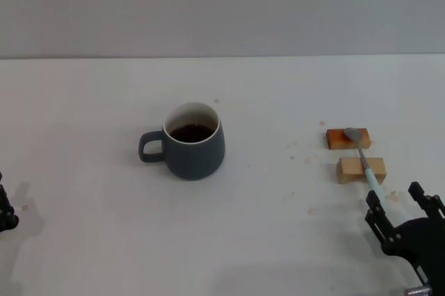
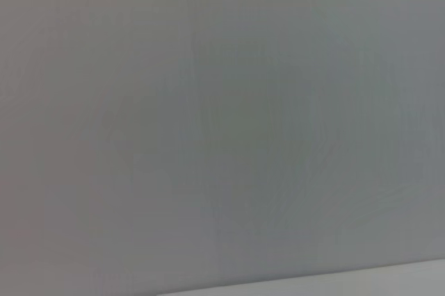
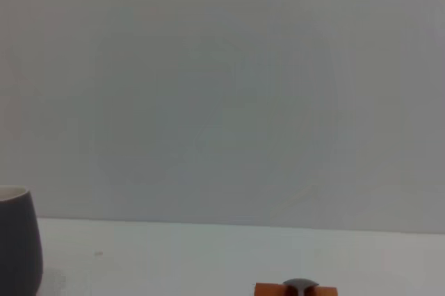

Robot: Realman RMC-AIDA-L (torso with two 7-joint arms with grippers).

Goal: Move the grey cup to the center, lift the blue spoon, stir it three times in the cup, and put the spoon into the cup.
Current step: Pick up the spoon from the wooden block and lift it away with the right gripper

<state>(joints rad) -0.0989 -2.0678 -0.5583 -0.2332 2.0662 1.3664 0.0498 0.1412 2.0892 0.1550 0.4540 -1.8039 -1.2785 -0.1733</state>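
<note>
Grey cup (image 1: 194,142) full of dark liquid, blue spoon (image 1: 364,159) balanced across wooden blocks (image 1: 354,153): easily knocked off by right gripper (image 1: 396,211), jaws wide; left gripper (image 1: 5,209) parked, jaws unreadable.

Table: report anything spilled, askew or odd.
Brownish specks dot the table around the two blocks, like dried splashes. The spoon lies bridged across both blocks. The cup stands upright, dark liquid inside.

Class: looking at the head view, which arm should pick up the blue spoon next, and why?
Right. The right gripper sits open just beyond the blue spoon handle's end; the left gripper is parked across the table.
</note>
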